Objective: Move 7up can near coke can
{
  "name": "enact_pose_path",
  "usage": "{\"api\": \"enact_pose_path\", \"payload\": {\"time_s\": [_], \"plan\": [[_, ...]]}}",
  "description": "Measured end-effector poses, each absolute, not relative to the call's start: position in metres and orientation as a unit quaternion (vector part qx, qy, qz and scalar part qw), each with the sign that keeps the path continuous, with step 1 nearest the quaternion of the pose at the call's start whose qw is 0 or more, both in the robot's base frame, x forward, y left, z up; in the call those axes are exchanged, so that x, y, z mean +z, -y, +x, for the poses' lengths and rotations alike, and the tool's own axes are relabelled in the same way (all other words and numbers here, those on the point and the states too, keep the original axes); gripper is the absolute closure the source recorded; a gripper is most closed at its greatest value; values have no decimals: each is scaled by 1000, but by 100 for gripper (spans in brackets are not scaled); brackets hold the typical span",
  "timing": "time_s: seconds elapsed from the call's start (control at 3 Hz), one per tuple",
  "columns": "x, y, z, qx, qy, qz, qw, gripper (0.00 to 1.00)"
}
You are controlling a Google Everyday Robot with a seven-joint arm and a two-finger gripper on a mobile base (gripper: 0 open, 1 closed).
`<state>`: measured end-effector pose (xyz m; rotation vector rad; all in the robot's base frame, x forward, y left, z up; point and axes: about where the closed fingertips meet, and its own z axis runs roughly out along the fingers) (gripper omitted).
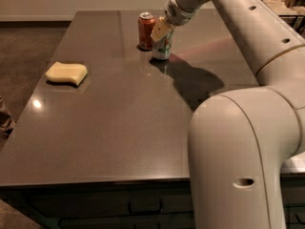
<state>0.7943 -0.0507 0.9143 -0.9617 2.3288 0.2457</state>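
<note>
Glossy tabletop (pixel 119 128); claw (pixel 162 31) (smooth plastic) opening at metal 7up can (pixel 162 49).

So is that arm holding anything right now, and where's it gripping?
It seems not: the gripper is opening at the 7up can's upper part, with the can upright on the table beside the coke can.

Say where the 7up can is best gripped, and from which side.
Grip the 7up can across its upper sidewall, coming from above on the right. It stands upright, its round wall suits parallel jaws, and the coke can crowds its left. The tool is at its top.
</note>
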Motion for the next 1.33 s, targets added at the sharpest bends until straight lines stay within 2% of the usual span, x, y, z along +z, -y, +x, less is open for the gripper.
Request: {"api": "enact_pose_path", "payload": {"time_s": [0.67,1.0,1.33], "plan": [[914,49,802,85,-872,-365,315,12],[911,47,802,86,-872,-366,312,0],[911,47,802,86,-872,-366,312,0]]}}
